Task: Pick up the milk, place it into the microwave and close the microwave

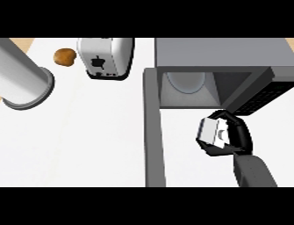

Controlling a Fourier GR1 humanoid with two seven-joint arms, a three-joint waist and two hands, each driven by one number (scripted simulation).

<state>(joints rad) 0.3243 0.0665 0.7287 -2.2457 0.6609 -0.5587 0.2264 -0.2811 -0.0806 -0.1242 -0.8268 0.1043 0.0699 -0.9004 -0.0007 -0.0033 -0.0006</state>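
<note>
White counter [78,145] fills most of the head view, and the action is all at the lower right of the frame. The right hand [230,138] has its black fingers curled round the milk [213,132], a small white carton, held up off the counter just in front of the microwave [240,57]. The carton sits tipped in the grip, probably so it can go in through the opening without catching on the frame.

The microwave door [153,132] is swung wide open, running down the middle of the frame to the left of the hand, so the cavity is clear to enter (you can see a pale round plate [187,81] inside). My read: pickup is done, and the carton is at the mouth of the cavity but not inside yet. Door closing comes after.

Upper left there's a big steel cylinder [19,74], a brownish roundish food item [65,56] and a toaster [105,57], all well apart from the hand. Left hand isn't showing at all.
</note>
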